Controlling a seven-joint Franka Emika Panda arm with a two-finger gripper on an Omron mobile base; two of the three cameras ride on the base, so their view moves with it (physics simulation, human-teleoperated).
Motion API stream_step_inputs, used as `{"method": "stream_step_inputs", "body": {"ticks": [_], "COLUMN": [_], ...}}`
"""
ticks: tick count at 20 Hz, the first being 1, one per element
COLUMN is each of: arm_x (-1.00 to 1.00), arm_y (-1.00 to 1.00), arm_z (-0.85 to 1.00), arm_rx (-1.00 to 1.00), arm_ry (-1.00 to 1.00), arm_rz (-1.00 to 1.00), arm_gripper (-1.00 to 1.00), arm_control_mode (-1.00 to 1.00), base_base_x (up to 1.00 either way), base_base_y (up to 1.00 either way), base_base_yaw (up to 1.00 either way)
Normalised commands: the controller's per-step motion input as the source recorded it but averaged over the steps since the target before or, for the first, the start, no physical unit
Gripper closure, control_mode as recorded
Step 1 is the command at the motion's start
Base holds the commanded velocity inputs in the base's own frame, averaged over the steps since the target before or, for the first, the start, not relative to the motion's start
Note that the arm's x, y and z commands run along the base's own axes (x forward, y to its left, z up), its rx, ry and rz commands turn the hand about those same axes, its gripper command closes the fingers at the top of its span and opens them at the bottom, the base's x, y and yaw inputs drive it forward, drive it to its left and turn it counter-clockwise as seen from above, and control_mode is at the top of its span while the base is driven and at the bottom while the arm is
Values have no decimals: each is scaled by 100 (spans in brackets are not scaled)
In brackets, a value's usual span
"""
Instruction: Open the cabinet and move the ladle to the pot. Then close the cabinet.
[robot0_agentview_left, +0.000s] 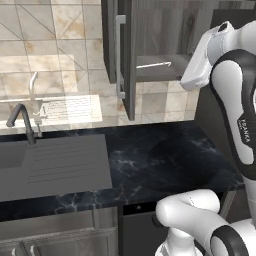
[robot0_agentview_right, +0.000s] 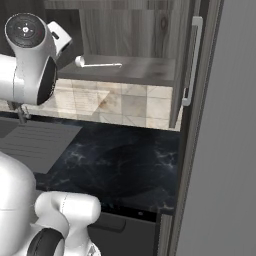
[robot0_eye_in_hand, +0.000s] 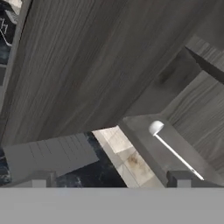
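Jaws (robot0_eye_in_hand: 111, 179) spread, tips cut off; ladle (robot0_eye_in_hand: 175, 152) on shelf.

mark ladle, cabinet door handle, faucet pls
ladle (robot0_agentview_right: 100, 64), right base view, mid handle.
cabinet door handle (robot0_agentview_left: 120, 56), left base view, middle of the bar.
faucet (robot0_agentview_left: 22, 119), left base view, curved neck.

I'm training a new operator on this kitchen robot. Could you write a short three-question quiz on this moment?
1. True or false: the cabinet doors are shut.
2. Where does the ladle lie?
A) in the sink
B) on the cabinet's bottom shelf
C) on the counter
3. Fill in: in the hand view, the ladle's round bowl points ____ the hand.

Key:
1. False; both doors stand open.
2. B.
3. Away from; the thin handle runs toward the hand, which holds nothing.
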Motion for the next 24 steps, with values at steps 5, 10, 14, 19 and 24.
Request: {"method": "stream_step_inputs", "body": {"ticks": [5,10,14,19,24], "arm_x": [9,11,5,17,33], "arm_y": [-11,-16,-19,-14,-16], "arm_z": [-29,-8,0,0,0], "arm_rx": [-9,-12,-12,-8,-1], "arm_ry": [-4,-2,-12,-11,-2], "arm_rz": [0,0,0,0,1], "arm_gripper": [-100,-100,-100,-100,-100], "arm_control_mode": [-100,-100,-100,-100,-100], "base_base_x": [0,0,0,0,0], "base_base_y": [0,0,0,0,0], "base_base_yaw": [0,0,0,0,0]}}
